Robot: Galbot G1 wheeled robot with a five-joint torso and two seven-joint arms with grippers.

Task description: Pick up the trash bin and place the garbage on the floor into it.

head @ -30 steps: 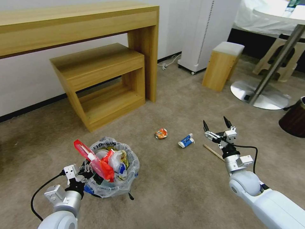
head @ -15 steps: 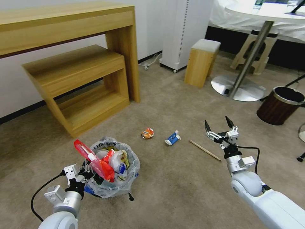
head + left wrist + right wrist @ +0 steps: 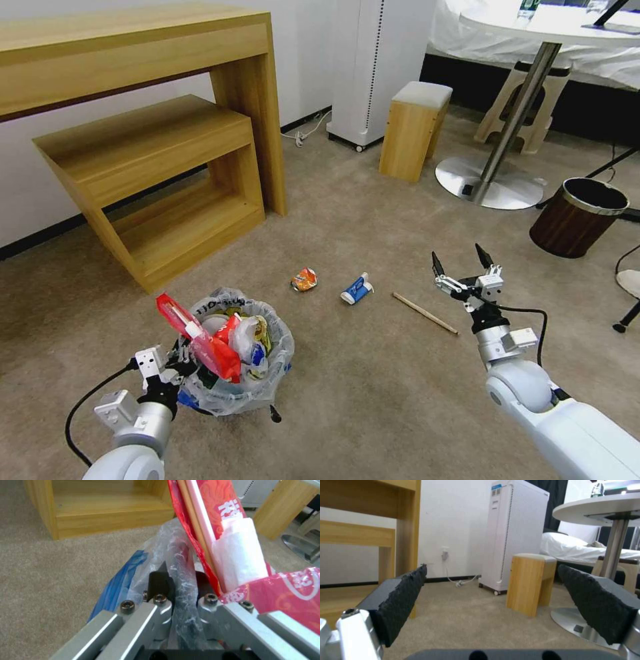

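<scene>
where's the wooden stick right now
Head view: the wooden stick lies on the carpet, just left of the open right gripper and right of the blue-white carton.

Bright, even indoor light, soft shadows; head view bends at edges, wrist views blurry.

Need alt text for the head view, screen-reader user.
The left gripper holds the rim of the trash bin, stuffed with wrappers, low at the robot's left. The right gripper hangs open above the floor, near a wooden stick, a blue-white carton and an orange wrapper.
</scene>
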